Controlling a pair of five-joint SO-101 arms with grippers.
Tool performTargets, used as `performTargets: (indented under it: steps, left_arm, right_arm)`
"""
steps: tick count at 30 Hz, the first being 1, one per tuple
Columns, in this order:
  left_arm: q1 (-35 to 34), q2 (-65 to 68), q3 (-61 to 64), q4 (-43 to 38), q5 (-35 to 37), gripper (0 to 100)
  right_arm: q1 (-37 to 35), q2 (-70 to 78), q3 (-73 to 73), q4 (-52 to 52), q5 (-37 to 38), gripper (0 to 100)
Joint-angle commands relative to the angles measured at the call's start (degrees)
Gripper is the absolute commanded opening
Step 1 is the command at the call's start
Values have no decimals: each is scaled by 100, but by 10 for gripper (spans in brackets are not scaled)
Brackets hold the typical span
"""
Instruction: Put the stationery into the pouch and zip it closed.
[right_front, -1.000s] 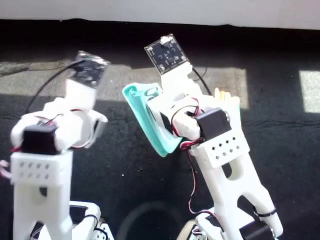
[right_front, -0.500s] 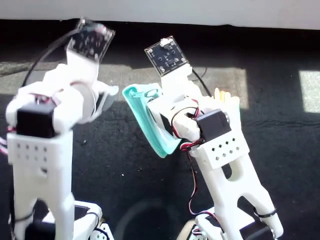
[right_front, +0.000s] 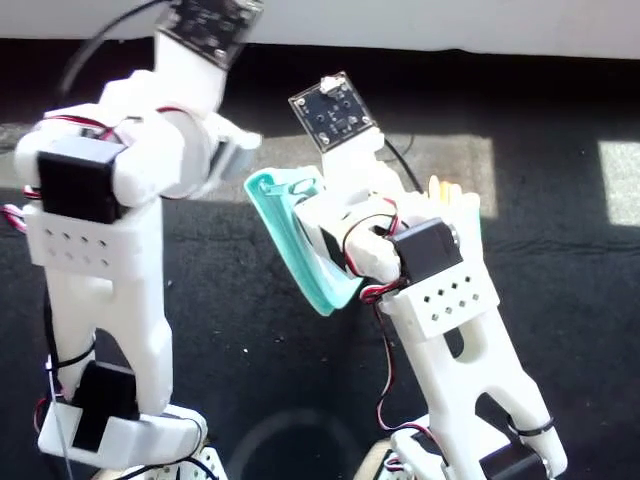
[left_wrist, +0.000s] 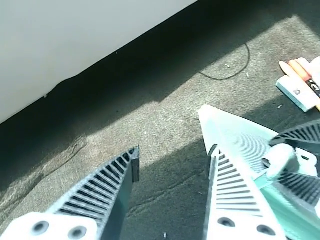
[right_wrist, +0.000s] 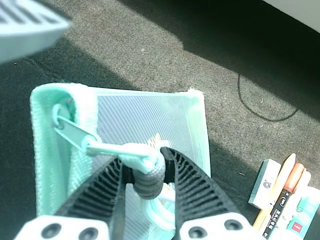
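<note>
- The right hand (right_wrist: 145, 165) is clenched on a grey loop (right_wrist: 147, 180) at the zip end of the pouch (right_wrist: 145, 120). It holds the pouch up off the table (right_wrist: 150, 45). The zip tab (right_wrist: 75, 131) lies just beside the hand's fingers, on the green edge band.
- From above, the pouch (right_front: 290, 250) hangs tilted on its edge against the front of the right hand (right_front: 320, 215). Gripping it by the loop probably serves to steady the pouch so that the other arm can work at its opening or its zip. I cannot tell whether the mouth is open.
- The left hand (left_wrist: 172, 150) is released, with its jaws wide apart and nothing between them. A corner of the pouch (left_wrist: 245, 140) shows just past one of its fingers, close by but not touching as far as I can see.
- In the high view the left hand (right_front: 235, 155) sits raised, just beside the pouch's upper corner. That looks like a ready position for taking the fabric or the zip.
- The stationery (right_wrist: 285, 195), pens and a small eraser-like block, lies in a bunch on the table, well apart from the pouch and both hands. None of it appears to be inside the pouch yet, so the packing is not yet done.
- A thin cable (left_wrist: 225, 70) loops on the table between the stationery (left_wrist: 300, 82) and the shaded far edge.
</note>
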Motion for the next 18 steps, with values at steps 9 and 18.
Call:
performTargets:
  steps: [9, 18]
  left_arm:
    - [-40, -813, 1200, 44, -475, 234]
    - [-84, -796, 1631, -176, -1002, 234]
  right_arm:
    - [-22, -31, 13, 13, 44, 5]
    - [-22, -84, 13, 13, 44, 5]
